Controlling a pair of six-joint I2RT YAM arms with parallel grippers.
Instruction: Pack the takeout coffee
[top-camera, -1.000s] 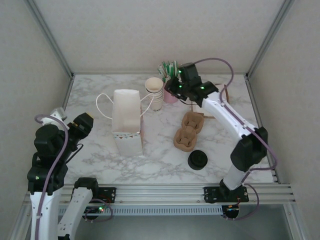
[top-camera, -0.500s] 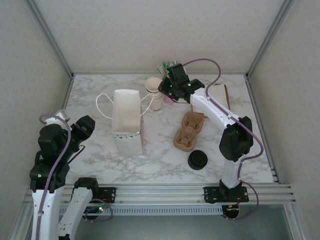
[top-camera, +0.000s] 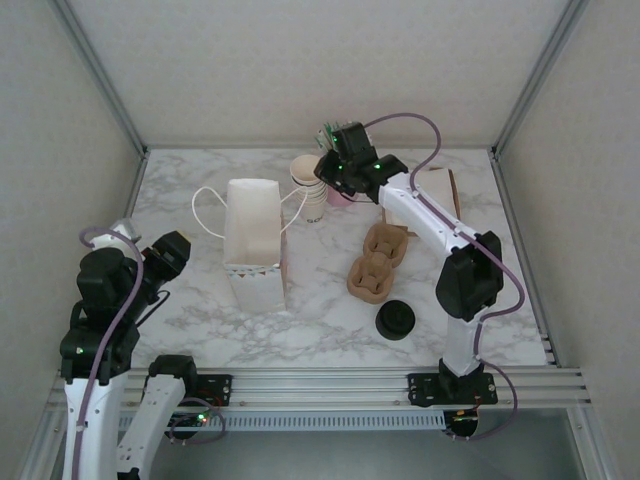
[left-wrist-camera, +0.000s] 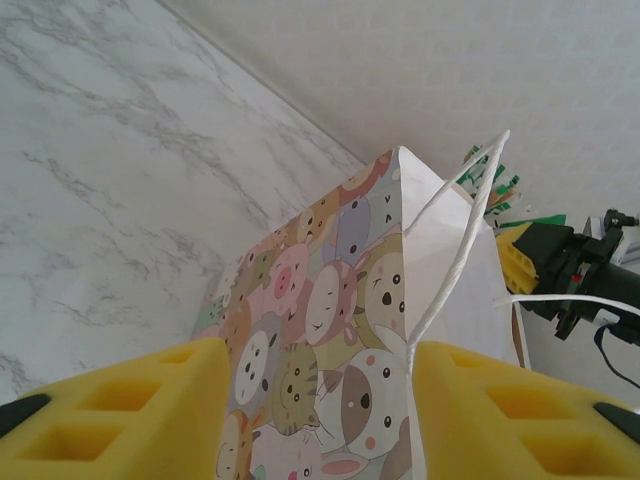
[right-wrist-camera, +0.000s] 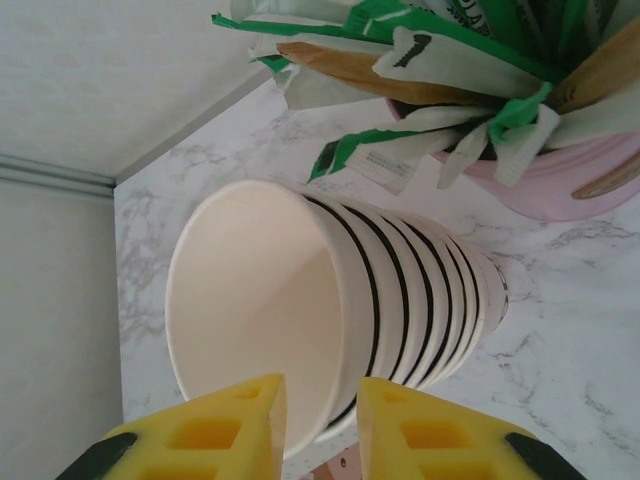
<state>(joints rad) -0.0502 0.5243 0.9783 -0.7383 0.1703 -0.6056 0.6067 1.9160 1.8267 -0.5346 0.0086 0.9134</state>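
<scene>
- Top view: the right claw (top-camera: 330, 172) reaches to the back of the tabletop (top-camera: 190, 300), at the stack of paper cups (top-camera: 308, 182). The pink pot (top-camera: 342, 195) of sachets stands just beside it.
- The black lid lies well apart from that, near the front and just in front of the cup tray (top-camera: 375, 262).
- The paper bag (top-camera: 253, 245) stands open to the left of the tray, and the left claw (top-camera: 170, 252) hangs at the left edge.
- Left wrist view: the left claw's pads (left-wrist-camera: 140, 420) stand apart with nothing between them, and they face the bag's printed side.
- Right wrist view: the right claw is narrow, and the rim of the outermost cup runs into the gap between its pads (right-wrist-camera: 215, 435). I cannot tell whether they press on it.
- The step looks like taking one cup off the stack. The pads should close on that single wall alone.
- The pull should go straight along the stack so the nested cups stay put.
- The claw should also stay off the sachets, which hang close by.
</scene>
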